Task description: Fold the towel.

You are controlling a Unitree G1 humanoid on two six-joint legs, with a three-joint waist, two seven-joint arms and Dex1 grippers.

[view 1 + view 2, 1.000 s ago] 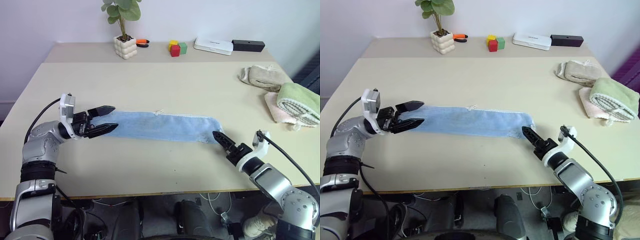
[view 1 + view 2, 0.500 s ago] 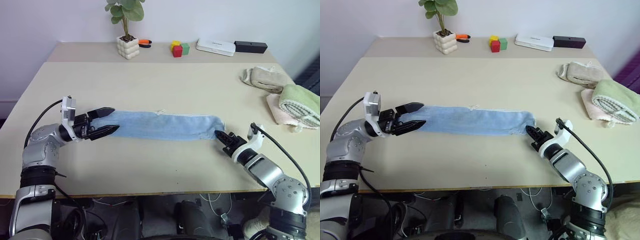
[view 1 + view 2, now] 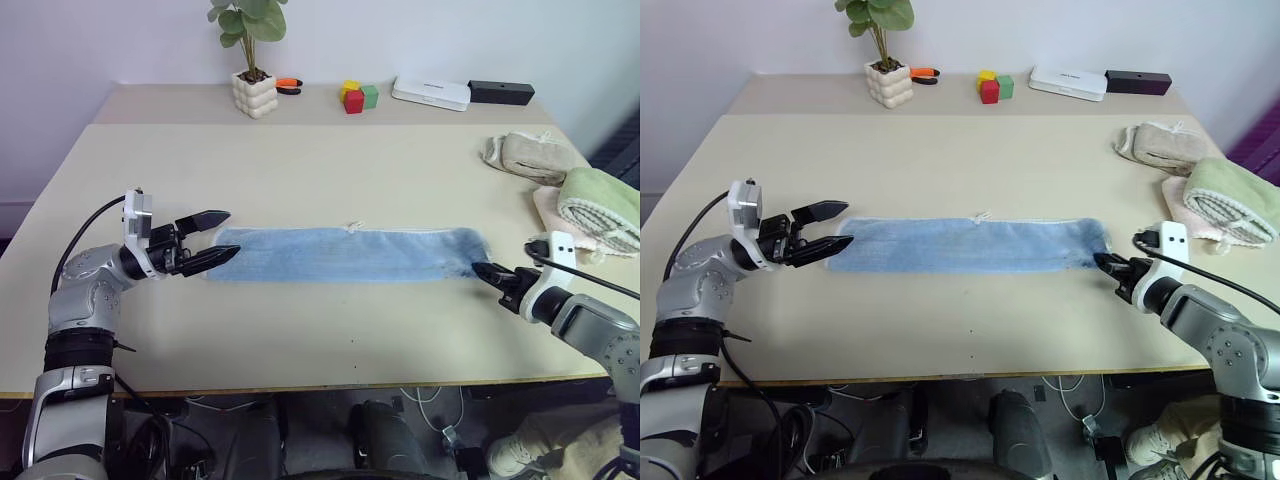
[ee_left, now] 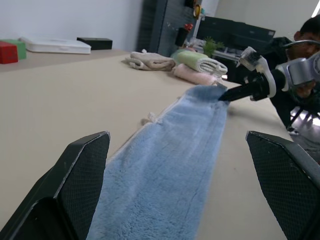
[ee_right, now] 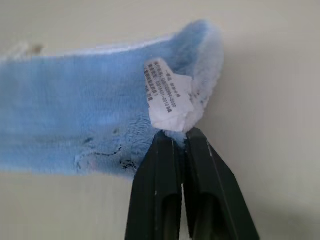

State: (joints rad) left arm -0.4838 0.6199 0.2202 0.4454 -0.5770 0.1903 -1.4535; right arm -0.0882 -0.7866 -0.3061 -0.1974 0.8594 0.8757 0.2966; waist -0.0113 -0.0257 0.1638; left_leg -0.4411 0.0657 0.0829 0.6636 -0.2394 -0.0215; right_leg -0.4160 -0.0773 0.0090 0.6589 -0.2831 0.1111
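On the worktop (image 3: 300,160) there are four towels: one light blue towel (image 3: 345,254) spread in a long strip, one beige rolled towel (image 3: 525,156), one green ribbed towel (image 3: 600,203) and one pink towel (image 3: 548,207) under the green one. There are three small blocks (image 3: 355,97): one red, one yellow, one green. There is one potted plant (image 3: 250,60), one white flat box (image 3: 430,93), one black box (image 3: 499,92) and one orange tool (image 3: 288,86). Two pincers are present, the left pincer (image 3: 212,238) and the right pincer (image 3: 480,270).

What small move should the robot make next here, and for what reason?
Probably draw the towel a little further right with the right gripper. The left gripper's fingers stand open above the near end, while the right gripper is already shut on the far corner by the label, so only one end is held.
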